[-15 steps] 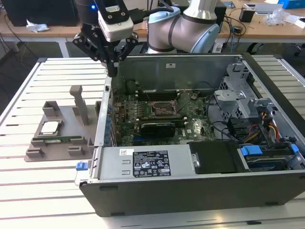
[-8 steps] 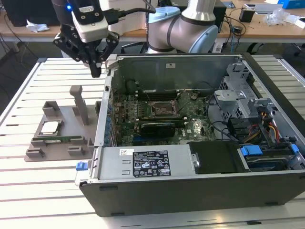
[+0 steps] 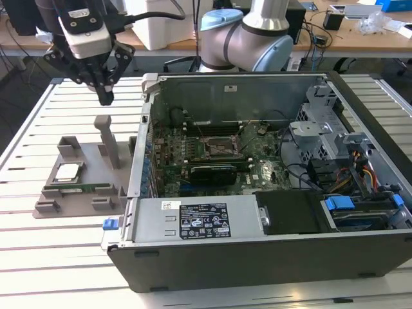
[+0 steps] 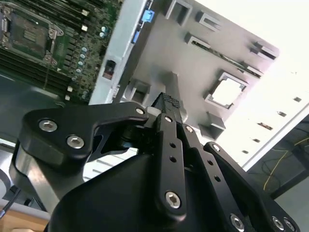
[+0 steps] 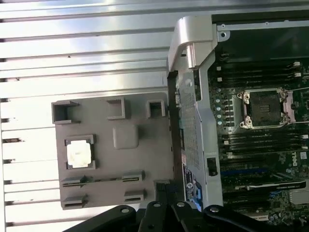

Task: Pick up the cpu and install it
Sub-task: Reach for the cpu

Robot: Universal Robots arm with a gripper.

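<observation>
Silver cpu (image 3: 67,172) rests in a grey tray (image 3: 90,164); the exterior view shows the tool (image 3: 105,98) clenched, empty, above.

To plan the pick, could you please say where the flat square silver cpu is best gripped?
Probably two opposite thin edges, from straight above: the silver cpu lies flat, lid up, nested in the grey plastic holder, leaving no sideways approach.

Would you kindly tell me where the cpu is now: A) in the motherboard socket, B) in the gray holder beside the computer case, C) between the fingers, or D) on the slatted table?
B: the cpu lies in a recess of the gray holder, outside the computer case, with the gripper above the holder, holding nothing.
</observation>
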